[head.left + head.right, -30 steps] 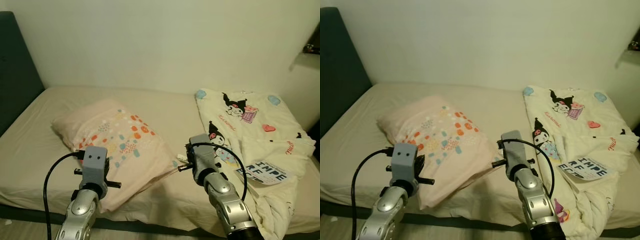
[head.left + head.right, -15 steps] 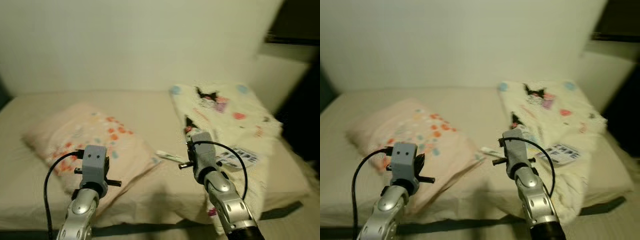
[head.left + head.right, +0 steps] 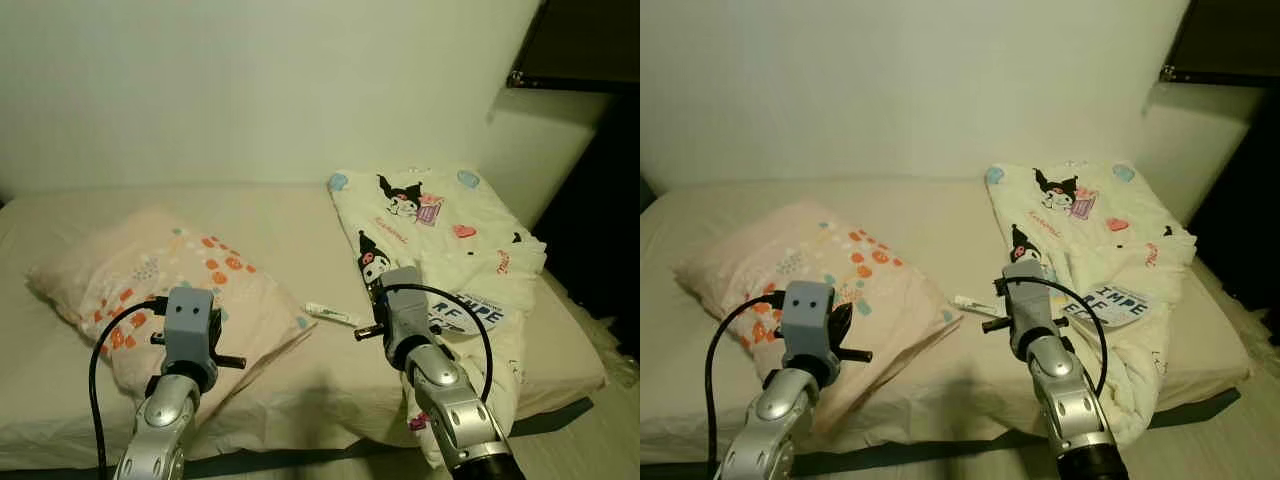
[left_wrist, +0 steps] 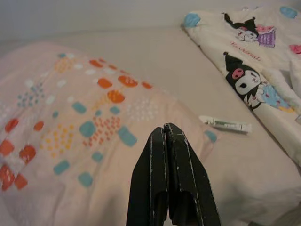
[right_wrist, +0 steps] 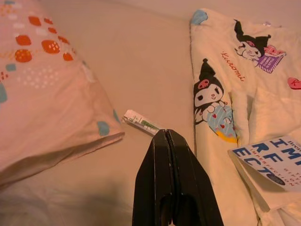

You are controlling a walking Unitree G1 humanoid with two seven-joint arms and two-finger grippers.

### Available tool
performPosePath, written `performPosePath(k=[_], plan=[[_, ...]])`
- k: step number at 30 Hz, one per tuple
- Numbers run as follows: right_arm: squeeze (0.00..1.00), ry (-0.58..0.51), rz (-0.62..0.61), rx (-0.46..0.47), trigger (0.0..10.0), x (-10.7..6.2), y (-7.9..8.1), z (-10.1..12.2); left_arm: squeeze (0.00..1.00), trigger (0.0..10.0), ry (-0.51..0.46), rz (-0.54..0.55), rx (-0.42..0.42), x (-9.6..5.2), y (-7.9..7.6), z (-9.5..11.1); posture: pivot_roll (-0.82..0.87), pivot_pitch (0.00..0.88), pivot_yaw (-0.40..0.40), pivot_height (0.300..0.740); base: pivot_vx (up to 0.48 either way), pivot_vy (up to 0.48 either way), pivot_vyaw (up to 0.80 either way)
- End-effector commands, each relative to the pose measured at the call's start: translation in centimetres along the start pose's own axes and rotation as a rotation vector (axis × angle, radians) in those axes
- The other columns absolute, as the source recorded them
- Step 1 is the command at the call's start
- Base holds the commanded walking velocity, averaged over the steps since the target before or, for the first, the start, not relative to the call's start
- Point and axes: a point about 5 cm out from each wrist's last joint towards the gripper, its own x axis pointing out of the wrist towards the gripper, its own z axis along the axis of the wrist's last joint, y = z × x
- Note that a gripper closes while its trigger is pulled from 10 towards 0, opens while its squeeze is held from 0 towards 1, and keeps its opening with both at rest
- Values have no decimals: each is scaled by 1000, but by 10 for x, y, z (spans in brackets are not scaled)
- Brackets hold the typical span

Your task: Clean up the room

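Note:
A pink pillow [image 3: 150, 290] with coloured spots lies on the left of the bed [image 3: 280, 215]. A cream cartoon-print blanket [image 3: 440, 230] is bunched on the right, with a book [image 3: 468, 313] on it. A small white tube [image 3: 331, 314] rests on the sheet between pillow and blanket. My left gripper [image 4: 165, 134] is shut and hovers above the pillow's near end. My right gripper [image 5: 165, 137] is shut too, held just short of the white tube [image 5: 140, 122].
A pale wall [image 3: 250, 90] stands behind the bed. A dark shelf [image 3: 580, 45] hangs at the upper right, with a dark gap beside the bed's right edge [image 3: 585, 345].
The whole picture has shifted left: the camera turned right, so the blanket, the shelf and the bed's right edge show more. Both arms hold the same pose.

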Motion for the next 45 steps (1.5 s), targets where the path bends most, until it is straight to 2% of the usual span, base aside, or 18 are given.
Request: performPosePath(k=[1,17,26,45], plan=[[0,6,-4,6,10000,0,0,-3,0,10000,6,-7,3,-1,-1,-3,-77,41,-50,740,341,0,0],[0,2,-3,2,10000,2,0,-2,0,10000,0,-7,5,0,0,-2,-76,27,-53,740,345,0,0],[0,3,0,0,10000,2,1,-2,0,10000,-3,-7,30,0,0,-4,-75,15,-54,740,0,0,0],[0,-2,-12,11,10000,4,-1,0,0,10000,-8,1,31,2,1,-3,-75,22,-54,740,0,0,0]])
